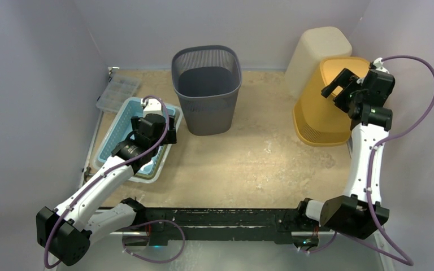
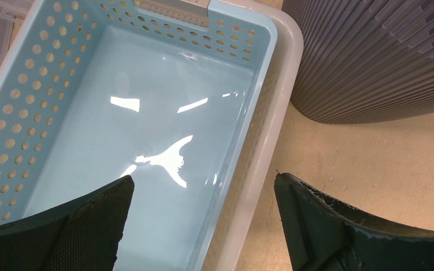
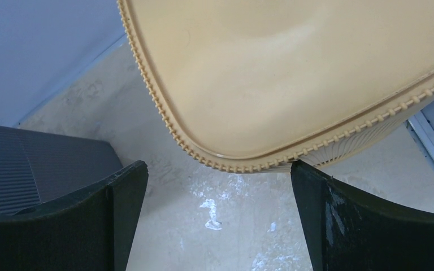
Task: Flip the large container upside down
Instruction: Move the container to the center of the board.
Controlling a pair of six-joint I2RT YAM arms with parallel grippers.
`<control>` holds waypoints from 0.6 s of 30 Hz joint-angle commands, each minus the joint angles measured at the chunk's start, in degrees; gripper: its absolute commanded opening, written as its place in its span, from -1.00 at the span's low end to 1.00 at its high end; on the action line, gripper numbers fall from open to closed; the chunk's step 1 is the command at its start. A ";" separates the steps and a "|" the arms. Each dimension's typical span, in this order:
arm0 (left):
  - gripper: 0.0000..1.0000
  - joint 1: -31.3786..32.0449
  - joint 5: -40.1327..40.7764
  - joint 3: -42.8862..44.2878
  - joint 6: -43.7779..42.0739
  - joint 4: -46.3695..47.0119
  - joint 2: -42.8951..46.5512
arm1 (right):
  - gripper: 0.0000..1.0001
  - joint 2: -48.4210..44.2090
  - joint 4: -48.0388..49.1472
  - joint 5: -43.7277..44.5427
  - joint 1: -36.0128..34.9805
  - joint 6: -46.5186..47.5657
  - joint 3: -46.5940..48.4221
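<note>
From above, the large grey bin (image 1: 207,93) stands mouth-up at the back of the desk (image 1: 248,164), with a blue basket (image 1: 121,121) left of it under the left claw (image 1: 161,127) and, right of it, a yellow basket (image 1: 316,118) lying base-up (a cream container (image 1: 316,51) stands behind) under the right claw (image 1: 342,87). The left wrist view shows that claw spread wide and holding nothing, above the blue basket's edge just beside the bin. The right wrist view shows the other claw equally wide and empty, over the yellow base, the bin off to its left.

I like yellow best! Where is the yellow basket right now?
In the top view, the yellow basket is at the table's far right, just in front of the cream bin, under the open right gripper.
</note>
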State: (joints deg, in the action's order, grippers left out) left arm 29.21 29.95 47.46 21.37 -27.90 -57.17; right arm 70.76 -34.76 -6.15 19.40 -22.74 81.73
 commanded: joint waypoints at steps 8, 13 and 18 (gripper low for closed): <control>0.88 -0.49 -0.34 1.31 -1.19 1.53 0.74 | 0.98 -7.26 1.52 -6.72 0.00 -0.99 -0.95; 0.88 -0.47 -0.59 1.44 1.08 0.82 2.73 | 0.97 -11.34 2.60 -19.58 -0.11 -1.59 -0.94; 0.97 -0.47 -4.57 9.46 4.70 -4.19 4.16 | 0.97 -13.90 0.61 -32.05 -0.23 0.41 -1.27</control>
State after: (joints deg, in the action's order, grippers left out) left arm 29.19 28.29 48.29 22.63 -29.58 -54.72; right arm 58.02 -33.54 -25.28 19.40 -23.73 79.90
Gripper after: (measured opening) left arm 0.969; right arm 0.987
